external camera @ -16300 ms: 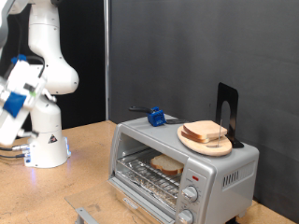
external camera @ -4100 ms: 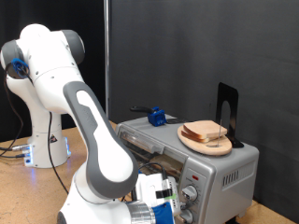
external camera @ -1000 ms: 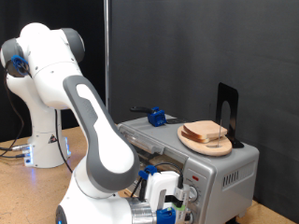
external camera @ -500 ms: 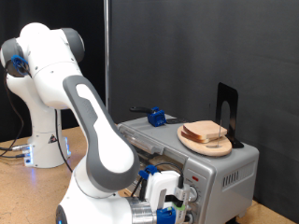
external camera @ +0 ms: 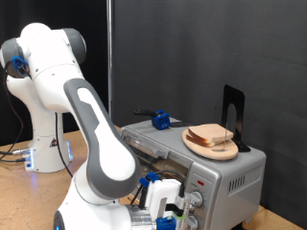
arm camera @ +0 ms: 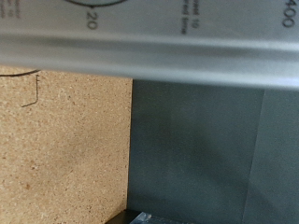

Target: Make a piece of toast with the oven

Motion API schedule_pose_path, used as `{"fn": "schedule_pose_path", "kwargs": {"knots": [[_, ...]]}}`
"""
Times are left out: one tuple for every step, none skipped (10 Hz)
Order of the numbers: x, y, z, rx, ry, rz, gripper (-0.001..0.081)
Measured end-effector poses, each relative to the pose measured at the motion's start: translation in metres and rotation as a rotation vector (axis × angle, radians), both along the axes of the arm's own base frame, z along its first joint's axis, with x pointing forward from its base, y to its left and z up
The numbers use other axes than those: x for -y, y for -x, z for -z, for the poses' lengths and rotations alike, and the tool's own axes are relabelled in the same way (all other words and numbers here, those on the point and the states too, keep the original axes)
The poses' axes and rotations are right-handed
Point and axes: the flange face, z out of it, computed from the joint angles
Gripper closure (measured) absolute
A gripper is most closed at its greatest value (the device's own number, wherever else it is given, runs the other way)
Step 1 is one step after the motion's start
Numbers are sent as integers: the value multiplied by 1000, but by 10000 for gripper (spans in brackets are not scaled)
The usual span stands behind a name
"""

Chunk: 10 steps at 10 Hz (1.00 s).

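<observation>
The silver oven (external camera: 228,174) stands on the wooden table at the exterior view's lower right. Two slices of toast (external camera: 213,134) lie on a round wooden plate (external camera: 195,144) on top of the oven. My arm bends down in front of the oven door and hides the rack inside. My gripper (external camera: 178,213) sits low at the oven's front, close to the round knobs (external camera: 196,199). The wrist view is pressed up to the oven's silver front panel (arm camera: 149,47), with printed dial numbers. No fingers show clearly there.
A blue object (external camera: 160,121) and a black upright stand (external camera: 233,115) are on the oven's top. The robot's white base (external camera: 43,149) stands at the exterior view's left on the wooden table (external camera: 24,192). A dark curtain hangs behind. The wrist view shows table wood (arm camera: 61,140).
My hand has come well down and across in front of the oven's knobs. The toast on the plate has not moved.
</observation>
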Motion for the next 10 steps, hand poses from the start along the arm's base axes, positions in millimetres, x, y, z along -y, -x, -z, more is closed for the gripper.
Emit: {"fn": "schedule_pose_path", "kwargs": {"knots": [[1, 0, 1, 0, 3, 2, 71], [2, 0, 2, -1, 5, 4, 20], [3, 1, 3, -3, 6, 6, 20], [3, 1, 5, -8, 6, 9, 1], [4, 1, 8, -16, 3, 12, 1], [3, 0, 10, -27, -6, 11, -2], [2, 0, 10, -43, -24, 5, -2], [0, -1, 10, -54, -48, -9, -3], [-1, -3, 11, -56, -61, -20, -3], [-3, -3, 12, -56, -66, -26, -3]]}}
